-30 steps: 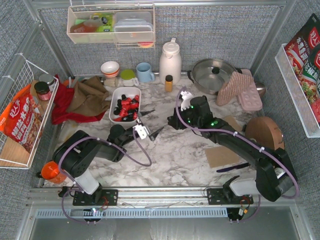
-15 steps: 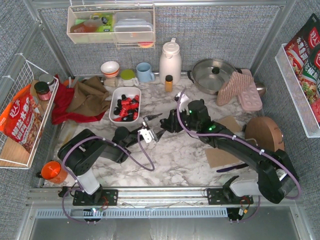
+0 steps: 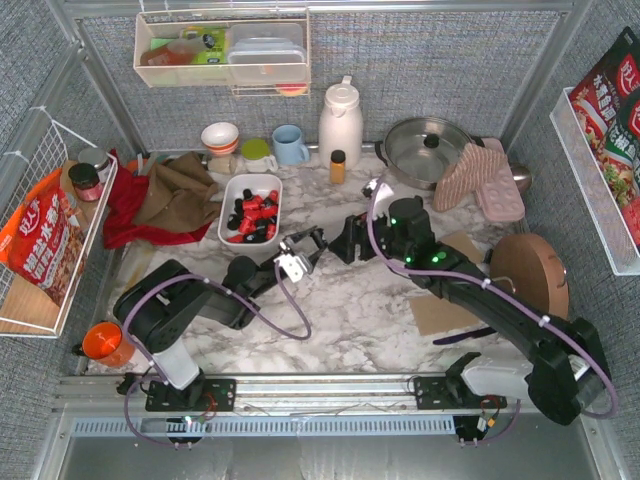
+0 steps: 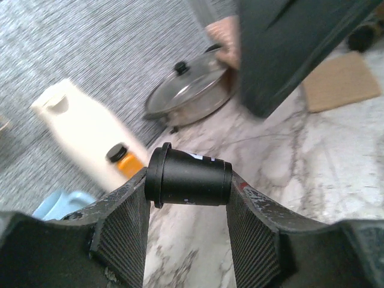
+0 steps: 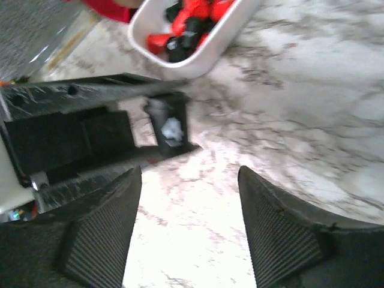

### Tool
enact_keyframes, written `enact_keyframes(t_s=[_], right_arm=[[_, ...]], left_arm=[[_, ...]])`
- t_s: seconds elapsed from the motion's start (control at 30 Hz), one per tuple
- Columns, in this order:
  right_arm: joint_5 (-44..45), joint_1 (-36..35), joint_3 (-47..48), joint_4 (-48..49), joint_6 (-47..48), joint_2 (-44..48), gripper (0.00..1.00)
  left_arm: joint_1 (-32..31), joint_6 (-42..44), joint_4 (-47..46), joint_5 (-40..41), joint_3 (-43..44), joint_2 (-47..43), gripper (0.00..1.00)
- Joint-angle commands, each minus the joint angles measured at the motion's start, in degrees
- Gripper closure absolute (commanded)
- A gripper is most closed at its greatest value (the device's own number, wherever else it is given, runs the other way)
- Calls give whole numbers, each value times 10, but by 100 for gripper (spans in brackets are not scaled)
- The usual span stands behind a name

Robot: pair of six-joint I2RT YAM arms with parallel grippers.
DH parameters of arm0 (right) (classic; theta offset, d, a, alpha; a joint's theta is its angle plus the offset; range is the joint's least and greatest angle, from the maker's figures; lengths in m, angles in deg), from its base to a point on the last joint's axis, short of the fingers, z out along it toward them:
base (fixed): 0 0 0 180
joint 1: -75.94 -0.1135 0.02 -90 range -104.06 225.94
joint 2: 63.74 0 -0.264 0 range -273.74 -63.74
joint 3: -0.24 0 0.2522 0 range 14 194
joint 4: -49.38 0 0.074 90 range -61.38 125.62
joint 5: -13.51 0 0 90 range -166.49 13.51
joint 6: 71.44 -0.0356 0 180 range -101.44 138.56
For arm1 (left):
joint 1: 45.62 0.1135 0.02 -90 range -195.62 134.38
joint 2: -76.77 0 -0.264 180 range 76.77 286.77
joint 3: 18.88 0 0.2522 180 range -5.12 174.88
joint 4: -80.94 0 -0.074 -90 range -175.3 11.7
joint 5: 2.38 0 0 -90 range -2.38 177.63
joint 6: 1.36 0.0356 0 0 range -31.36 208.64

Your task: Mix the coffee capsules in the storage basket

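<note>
Coffee capsules (image 3: 252, 212), glossy red and black tapered pods, are lying in the shallow white rectangular storage basket (image 3: 224, 225). The left gripper (image 3: 310, 243) is pinching one black capsule (image 4: 189, 176) near the basket; the right gripper (image 5: 189, 180) is standing spread, facing it. Advisable: holding firm until over the basket.

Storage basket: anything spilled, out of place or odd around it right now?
One black capsule is outside the storage basket, clamped on its side in the left gripper, facing the open right gripper. No spilled capsules show on the marble; nothing else stands out.
</note>
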Motion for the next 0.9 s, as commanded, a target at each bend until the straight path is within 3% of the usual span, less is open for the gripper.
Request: enact_keyframes(t_s=[0.0,0.07,0.17,0.27,0.33,0.43,0.53,0.57,0.67,0.7,0.77,0.87], right_arm=[[97,26,0,-58,32,39,28],[159,42,-11,-75,49,58,25],[324,52,-38,-76,98,75,22],[456,62,-90,-2,159,66,18],[499,75,-128,72,202,42,15],[512,109,-177,193,235,-13,11],[506,138,-201,265,237,-67,10],[516,142,-191,250,238,-77,9],[483,176,-196,264,210,-116,8],[471,191,-202,284,204,-129,2],[456,200,-194,252,192,-122,1],[416,211,-228,307,212,-111,1]], left_arm=[[27,-48,-17,115,-8,-14,54],[61,-98,3,153,-2,-20,54],[122,-182,74,196,30,-29,55],[168,-242,209,220,100,-27,55],[188,-267,292,223,152,-9,53],[203,-303,383,253,219,24,36],[211,-315,416,272,252,41,6],[212,-314,420,271,255,43,2],[214,-312,434,282,254,30,1],[213,-311,436,293,249,22,1],[214,-305,432,318,231,-3,1],[216,-286,400,358,181,-55,1]])
